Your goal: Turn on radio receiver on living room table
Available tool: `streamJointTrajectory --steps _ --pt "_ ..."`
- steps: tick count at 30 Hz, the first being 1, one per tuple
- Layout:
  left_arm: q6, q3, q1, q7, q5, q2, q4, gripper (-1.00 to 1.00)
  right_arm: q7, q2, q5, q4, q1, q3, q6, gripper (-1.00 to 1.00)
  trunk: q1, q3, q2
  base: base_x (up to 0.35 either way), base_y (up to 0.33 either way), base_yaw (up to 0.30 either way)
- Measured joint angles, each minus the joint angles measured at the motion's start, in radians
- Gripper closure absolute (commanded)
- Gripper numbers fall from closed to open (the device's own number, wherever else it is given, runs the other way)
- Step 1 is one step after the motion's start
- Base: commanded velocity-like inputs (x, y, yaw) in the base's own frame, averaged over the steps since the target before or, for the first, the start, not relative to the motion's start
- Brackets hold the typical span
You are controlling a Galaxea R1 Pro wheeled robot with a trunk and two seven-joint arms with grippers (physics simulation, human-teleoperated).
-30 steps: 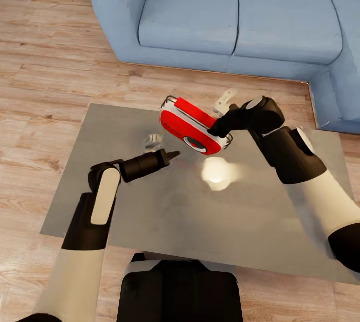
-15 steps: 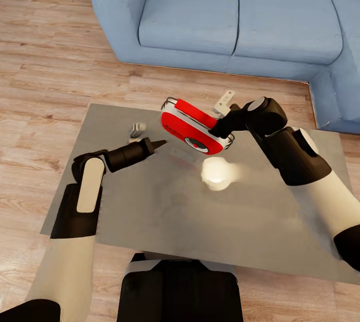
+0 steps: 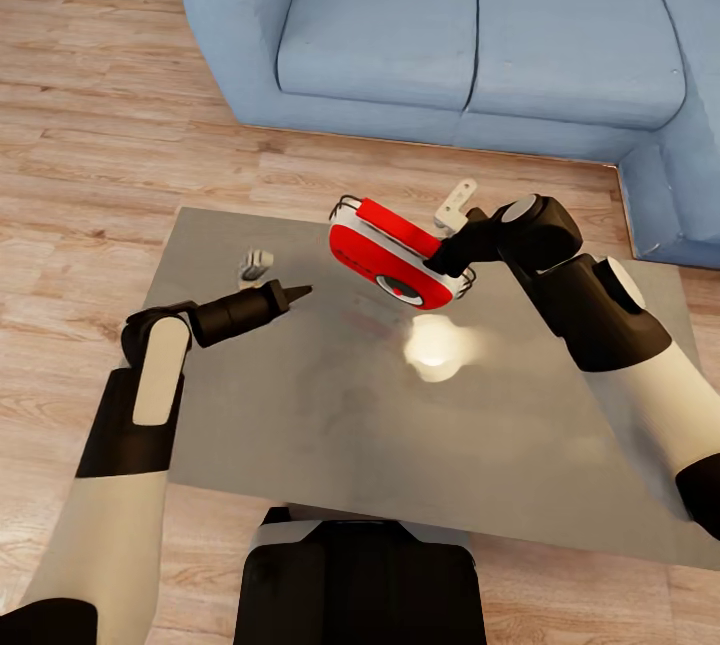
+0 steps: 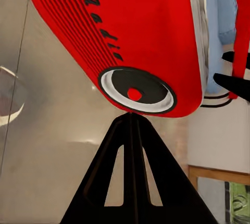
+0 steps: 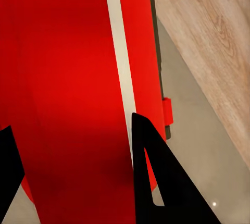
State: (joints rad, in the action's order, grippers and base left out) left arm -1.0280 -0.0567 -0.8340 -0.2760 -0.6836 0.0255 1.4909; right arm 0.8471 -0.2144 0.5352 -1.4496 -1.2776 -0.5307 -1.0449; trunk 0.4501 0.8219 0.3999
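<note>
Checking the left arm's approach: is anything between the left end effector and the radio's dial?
Nothing visible. The left end effector, fingers together, points at the radio, which the right end effector holds tilted above the table. Left wrist view shows the dial unobstructed beyond the fingertips.

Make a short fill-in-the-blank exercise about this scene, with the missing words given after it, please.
1. The right gripper holds the red ____ above the coffee table.
2. The left gripper has its fingers ____.
3. Beyond the table stands a ____ sofa.
4. The floor is made of ____ planks.

Missing words: radio; shut; blue; wood
</note>
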Motion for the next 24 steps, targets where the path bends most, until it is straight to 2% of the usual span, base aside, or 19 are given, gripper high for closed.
streamJointTrajectory --steps 5,11,13,24 --pt "0.014 0.0 -0.005 0.0 -0.003 0.009 -0.064 1.0 0.0 0.001 0.001 0.0 0.0 -0.002 0.0 1.0 0.0 0.0 0.0 0.0 0.0 0.0" --pt "0.074 0.001 -0.033 -0.002 0.005 0.062 -0.154 1.0 0.007 0.001 -0.002 0.0 0.0 -0.002 0.0 1.0 0.0 0.0 0.0 0.0 0.0 0.0" --pt "0.099 0.001 -0.036 -0.002 0.004 0.07 -0.169 1.0 0.01 0.001 -0.001 0.0 0.0 -0.002 0.0 1.0 0.0 0.0 0.0 0.0 0.0 0.0" --pt "0.132 0.007 -0.056 -0.002 0.008 0.09 -0.22 1.0 0.015 0.0 -0.001 0.0 0.0 -0.004 0.0 1.0 0.0 0.0 0.0 0.0 0.0 0.0"
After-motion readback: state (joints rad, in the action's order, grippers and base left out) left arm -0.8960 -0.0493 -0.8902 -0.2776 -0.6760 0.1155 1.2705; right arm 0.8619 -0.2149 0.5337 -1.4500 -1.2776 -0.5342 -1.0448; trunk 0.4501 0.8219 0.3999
